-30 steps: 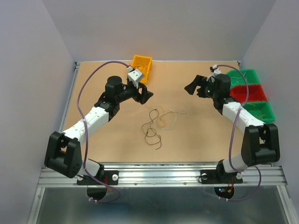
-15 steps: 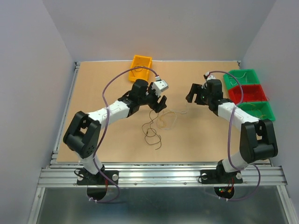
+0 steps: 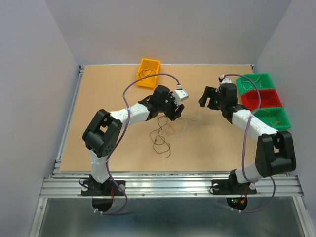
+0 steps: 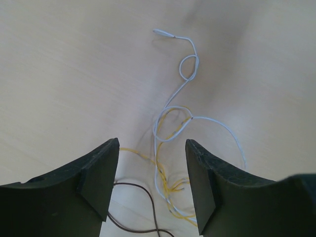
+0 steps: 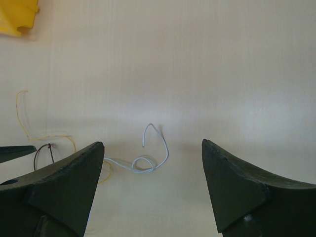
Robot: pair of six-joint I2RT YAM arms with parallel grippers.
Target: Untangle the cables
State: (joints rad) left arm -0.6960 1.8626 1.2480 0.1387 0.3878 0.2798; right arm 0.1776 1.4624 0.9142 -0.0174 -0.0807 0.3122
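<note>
Left claw (image 4: 153,144) wide open, empty, just above the cables (image 3: 167,129); right claw (image 5: 153,144) open, empty, near them; white, yellow, brown strands loosely looped.

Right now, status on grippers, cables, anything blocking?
Left gripper open, over cables. Right gripper open, empty. Cables tangled on table, none held. Nothing blocking.

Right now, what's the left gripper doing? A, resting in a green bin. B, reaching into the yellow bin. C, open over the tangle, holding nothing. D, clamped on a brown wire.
C: the left gripper has its jaws apart, and the loose cables lie flat on the table between and beyond them, with nothing pinched.
</note>
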